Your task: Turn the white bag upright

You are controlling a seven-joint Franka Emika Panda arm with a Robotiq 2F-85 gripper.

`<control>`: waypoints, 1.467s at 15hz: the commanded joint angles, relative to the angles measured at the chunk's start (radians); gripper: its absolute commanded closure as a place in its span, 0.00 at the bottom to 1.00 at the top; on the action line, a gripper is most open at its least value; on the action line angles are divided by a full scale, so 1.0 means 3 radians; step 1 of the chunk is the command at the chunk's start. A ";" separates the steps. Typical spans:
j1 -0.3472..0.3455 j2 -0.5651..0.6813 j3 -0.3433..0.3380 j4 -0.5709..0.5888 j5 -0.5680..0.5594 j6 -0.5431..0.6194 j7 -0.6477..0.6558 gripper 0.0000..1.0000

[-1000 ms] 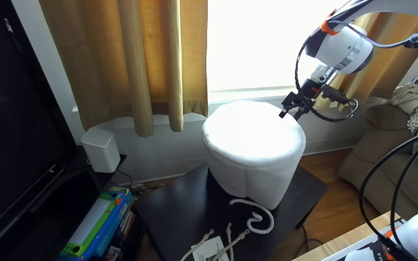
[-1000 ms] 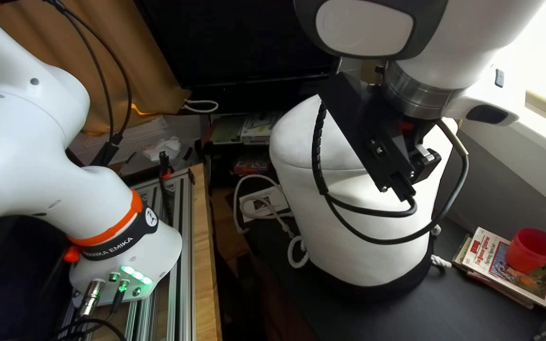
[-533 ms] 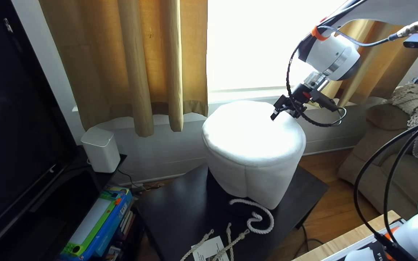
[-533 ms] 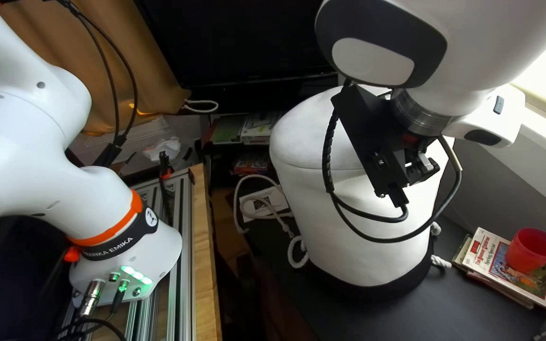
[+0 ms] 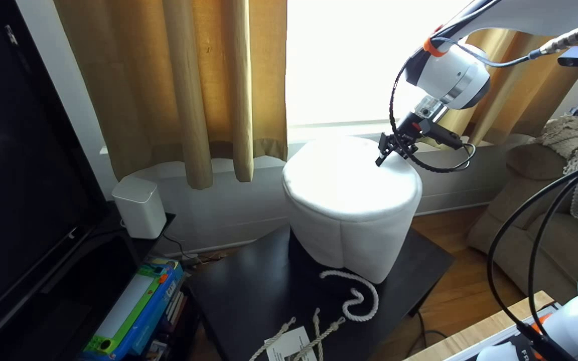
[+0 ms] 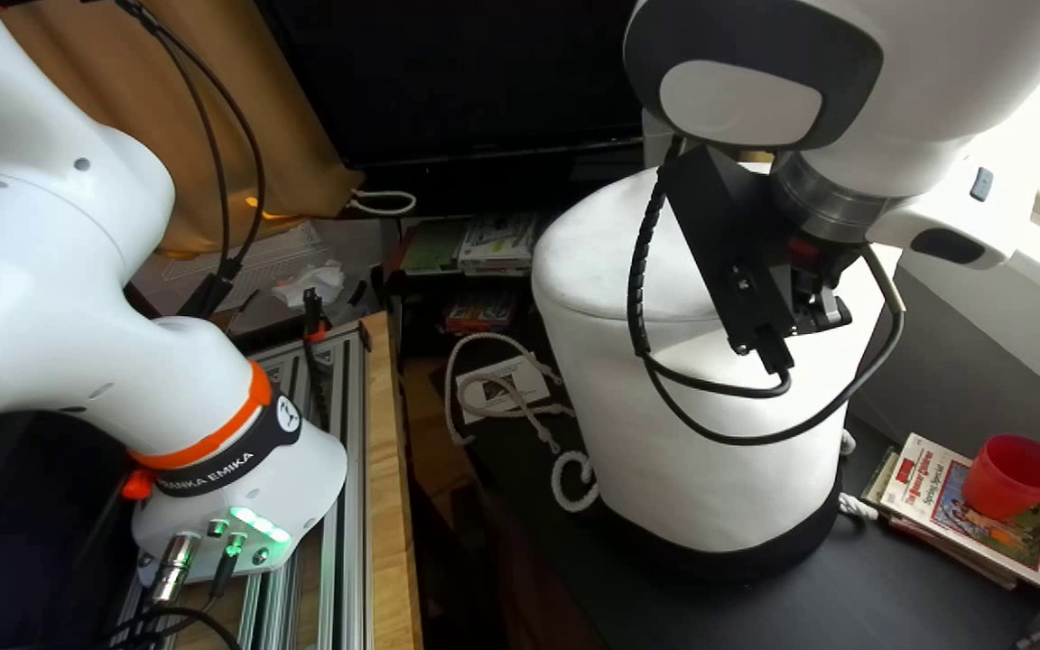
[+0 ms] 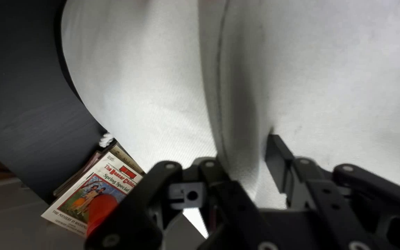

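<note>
The white bag stands upside down on the smooth, dark desk: a soft, bulging cylinder of matte cloth, its closed, round-edged base uppermost and a black band at the mouth below. In an exterior view a vertical seam divides its side, and a thick twisted cord handle curls on the desk just beside it. The wrist view gives the fine weave and shows the seamed edge of the base bunched into a ridge between the dark fingers; the hand pinches the bag there. Paperbacks with a printed cover, a red cup on top, appear in an exterior view and in the wrist view. A boxy white device with rounded corners stands well apart from the bag in an exterior view. The arm reaches down from above, its wrist slanted at the edge of the base, and a black cable loops below the hand.
</note>
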 commanded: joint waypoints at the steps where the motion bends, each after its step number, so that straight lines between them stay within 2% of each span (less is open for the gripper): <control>1: 0.0022 -0.0165 0.0030 -0.0029 -0.0545 0.0036 0.0569 0.99; 3: 0.0038 -0.0231 0.0052 -0.0015 -0.0846 -0.0055 0.0844 1.00; 4: 0.0049 -0.0247 0.0064 -0.0014 -0.0959 -0.0072 0.0956 0.97; 10: 0.0122 -0.0378 0.0115 -0.0032 -0.1478 -0.0103 0.1418 0.97; 15: 0.0230 -0.0593 0.0104 -0.0082 -0.2352 -0.0070 0.2066 0.97; 20: 0.0332 -0.0722 0.0222 -0.0139 -0.2917 -0.0152 0.2477 0.97; 22: 0.0395 -0.0693 0.0297 -0.0209 -0.3093 -0.0081 0.2792 0.97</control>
